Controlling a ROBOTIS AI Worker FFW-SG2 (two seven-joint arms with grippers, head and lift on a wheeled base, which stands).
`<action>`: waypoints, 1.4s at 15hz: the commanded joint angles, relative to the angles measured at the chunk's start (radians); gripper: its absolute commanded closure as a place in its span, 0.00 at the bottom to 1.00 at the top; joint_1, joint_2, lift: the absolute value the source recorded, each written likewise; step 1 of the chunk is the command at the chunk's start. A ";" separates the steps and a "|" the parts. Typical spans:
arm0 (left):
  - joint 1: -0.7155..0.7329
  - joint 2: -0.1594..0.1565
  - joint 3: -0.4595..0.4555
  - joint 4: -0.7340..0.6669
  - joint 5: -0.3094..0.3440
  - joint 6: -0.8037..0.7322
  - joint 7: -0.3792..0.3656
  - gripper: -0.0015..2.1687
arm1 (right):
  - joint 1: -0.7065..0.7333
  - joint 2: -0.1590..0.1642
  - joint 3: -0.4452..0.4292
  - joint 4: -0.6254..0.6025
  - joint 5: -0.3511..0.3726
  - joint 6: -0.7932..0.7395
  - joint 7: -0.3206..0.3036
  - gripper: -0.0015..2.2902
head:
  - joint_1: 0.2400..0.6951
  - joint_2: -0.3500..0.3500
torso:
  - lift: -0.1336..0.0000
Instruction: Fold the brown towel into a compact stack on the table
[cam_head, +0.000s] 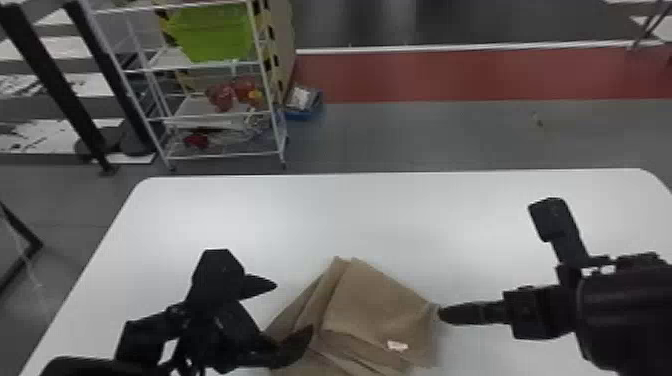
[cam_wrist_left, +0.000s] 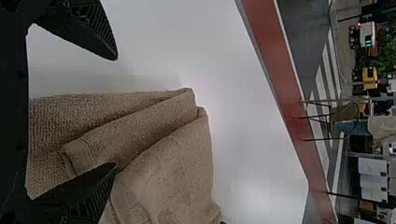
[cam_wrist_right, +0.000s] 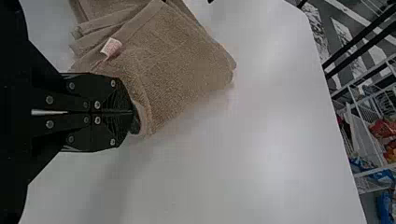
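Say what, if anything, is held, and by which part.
The left gripper, open, holds nothing. The right gripper is shut at an edge of the brown towel; whether it grips is unclear.

Light soft, diffuse | mild glare — white tabletop (cam_head: 400, 210) | faint shadow — beside brown towel (cam_wrist_left: 163, 177)

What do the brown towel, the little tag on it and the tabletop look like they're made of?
The brown towel looks like matte terry cloth, probably cotton, from its nubbly, looped pile. The tag seems to be thin fabric, maybe satin or nylon: it's pale and flat. The tabletop is smooth and white with a soft sheen, perhaps laminate or plastic.
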 joint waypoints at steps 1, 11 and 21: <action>-0.004 -0.003 0.006 -0.002 0.001 0.000 -0.002 0.03 | 0.026 -0.013 0.000 -0.051 0.010 0.030 0.008 0.72 | 1.00 0.61 | 0.11; 0.015 -0.003 0.109 -0.032 0.113 0.000 0.021 0.03 | -0.058 0.024 0.210 0.113 0.127 0.030 0.008 0.72 | 1.00 0.75 | 0.11; 0.039 -0.003 0.131 -0.041 0.167 -0.034 0.070 0.03 | -0.214 0.067 0.223 0.334 0.019 0.030 -0.212 0.72 | 1.00 0.81 | 0.11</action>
